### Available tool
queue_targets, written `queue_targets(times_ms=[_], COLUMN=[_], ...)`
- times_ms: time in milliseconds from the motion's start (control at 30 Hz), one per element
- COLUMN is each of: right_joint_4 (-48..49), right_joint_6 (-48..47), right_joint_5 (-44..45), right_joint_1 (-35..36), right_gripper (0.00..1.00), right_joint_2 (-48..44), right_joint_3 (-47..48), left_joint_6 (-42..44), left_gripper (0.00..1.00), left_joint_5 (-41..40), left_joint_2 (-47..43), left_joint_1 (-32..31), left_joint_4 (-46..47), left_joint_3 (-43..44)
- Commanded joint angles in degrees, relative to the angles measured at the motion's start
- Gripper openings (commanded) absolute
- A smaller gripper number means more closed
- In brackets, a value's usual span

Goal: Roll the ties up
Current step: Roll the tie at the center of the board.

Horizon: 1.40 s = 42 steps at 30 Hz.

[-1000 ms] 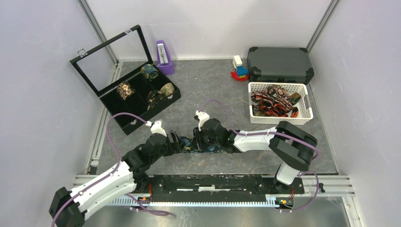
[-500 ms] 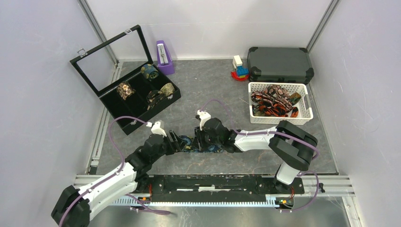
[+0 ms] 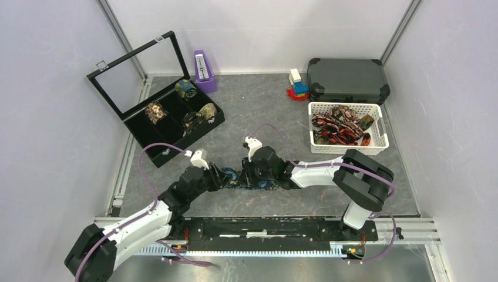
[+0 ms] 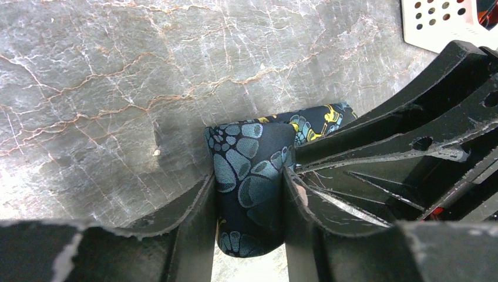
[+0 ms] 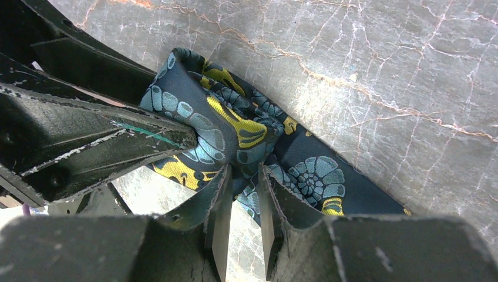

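The navy tie lies on the bench near its front middle, just beyond the rail, with both claws on it. The left claw is clenched around the tie's rolled end, a fat coil standing between its fingers. The right claw, just right of that coil and nearly touching the left claw, pinches a fold of the flat strip that runs off from the coil. I judge this roll only part wound, with strip left to take up.

Beyond the navy tie and to its left, the open box holds 4 coils, which I take as finished. Beyond and to its right, the basket holds a heap of loose ties; how many, I cannot tell.

Bare bench stretches beyond the navy tie up to box and basket, ample for turning. The tight spots are the rail just in front of the tie and the 2 claws crowding each other. The case sits farthest off, past the basket.
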Motion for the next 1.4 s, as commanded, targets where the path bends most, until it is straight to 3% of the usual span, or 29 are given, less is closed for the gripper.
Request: queue_targets(times_ms=[0, 300, 500, 733, 1367], right_joint_4=[0.35, -2.46, -2.37, -0.12, 3.07], right_joint_6=[-1.1, -2.7, -2.62, -0.96, 1.16], right_joint_5=[0.1, 0.58, 0.24, -1.42, -5.54], right_joint_1=[-0.4, -0.48, -0.5, 0.04, 3.82], right_gripper=[0.3, 0.39, 0.34, 0.31, 0.26], right_joint_2=[0.27, -5.61, -6.89, -4.89, 5.55], right_joint_3=[0.27, 0.22, -0.17, -0.51, 8.48], left_joint_6=[4.26, 4.47, 4.61, 4.08, 1.12], left_gripper=[0.44, 0.32, 0.25, 0.22, 0.21], left_joint_5=[1.39, 2.06, -2.71, -7.08, -26.58], left_joint_2=[-1.52, -1.76, -1.28, -1.2, 8.0], left_joint_1=[0.15, 0.05, -0.47, -3.02, -17.33], left_joint_4=[-0.33, -4.75, -15.06, -20.29, -34.68], left_joint_3=[0.44, 2.67, 7.29, 10.6, 22.81])
